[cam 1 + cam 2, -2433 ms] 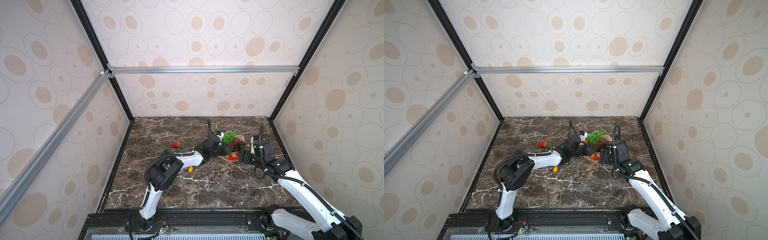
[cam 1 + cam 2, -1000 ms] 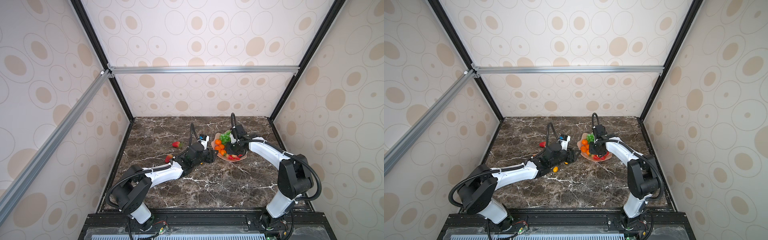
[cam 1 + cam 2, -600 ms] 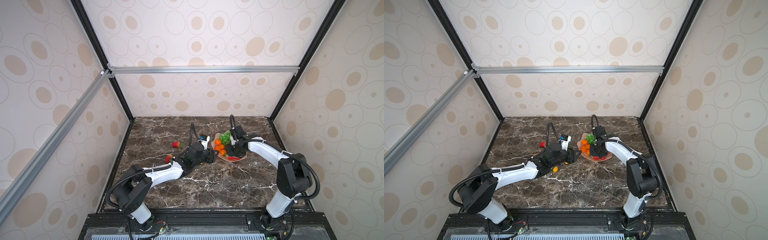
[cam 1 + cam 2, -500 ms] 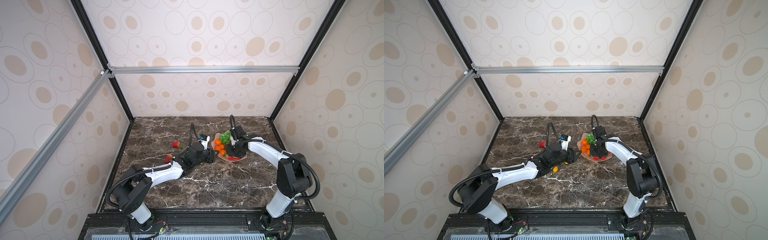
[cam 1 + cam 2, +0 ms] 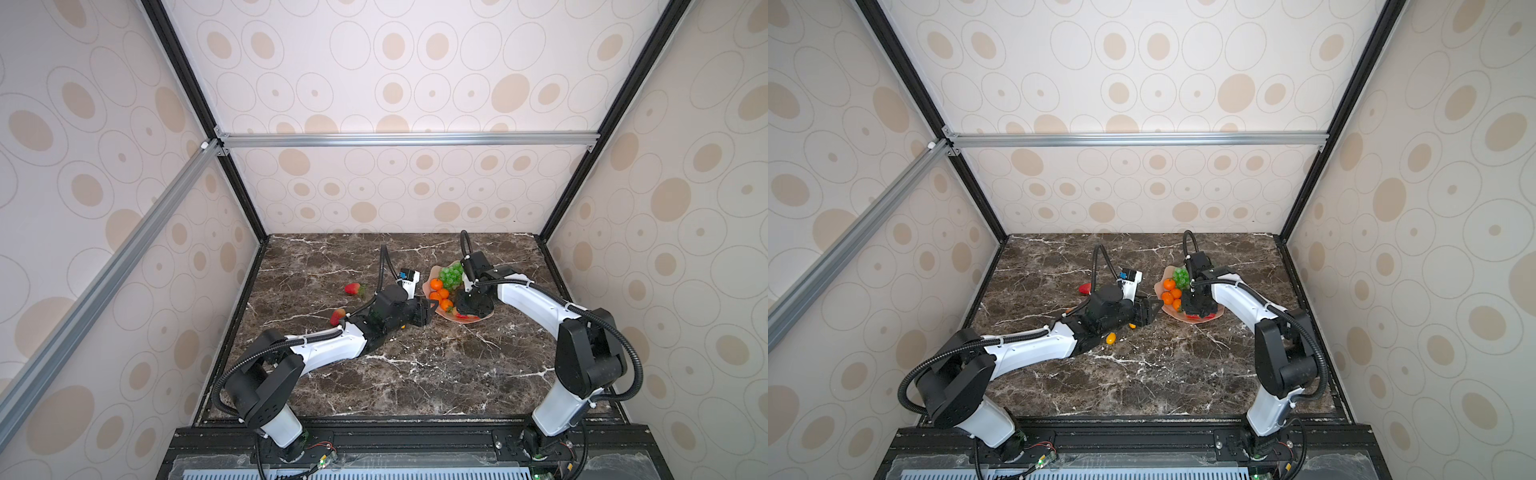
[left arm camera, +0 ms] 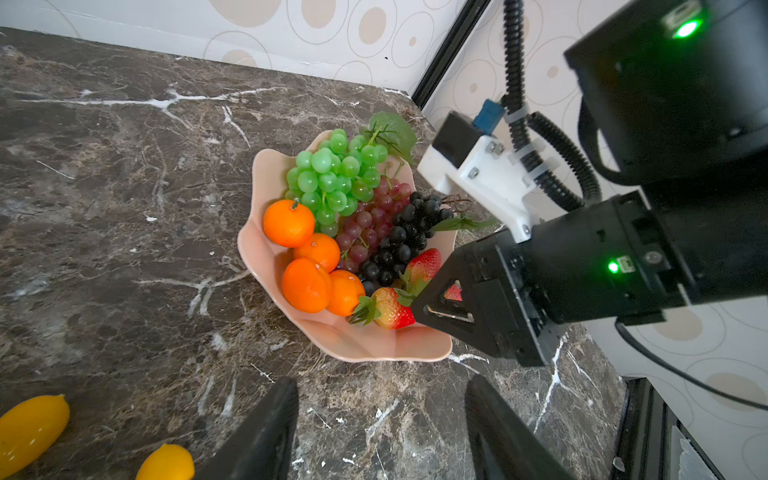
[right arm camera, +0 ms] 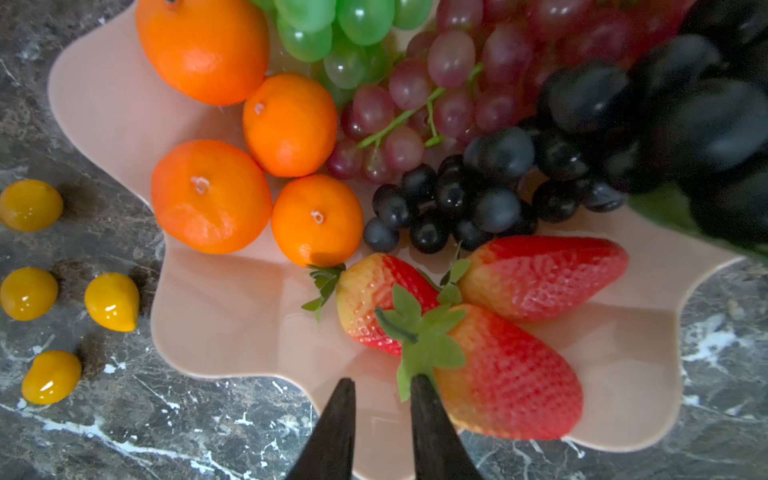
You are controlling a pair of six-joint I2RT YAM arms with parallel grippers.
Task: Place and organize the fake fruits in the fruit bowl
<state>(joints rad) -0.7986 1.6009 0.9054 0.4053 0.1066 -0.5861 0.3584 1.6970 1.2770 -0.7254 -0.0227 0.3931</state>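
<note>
Bowl (image 6: 328,334) mostly filled; four kumquats (image 7: 111,301) beside it and two strawberries (image 5: 352,288) lie on the table (image 5: 415,374).
Left tool (image 6: 380,382) spread wide, empty; right tool (image 7: 382,380) narrowly parted, gripping nothing. Kumquats look light, hard and slick: grip across the middle.

**Hard to See**

Shiny black plastic grapes (image 7: 685,104) look blurry and run off the right wrist view's edge. In a top view the right gripper (image 5: 468,311) hides part of the wavy pale pink bowl (image 5: 427,286). The left wrist view cuts off two yellow plastic kumquats (image 6: 29,428).
</note>
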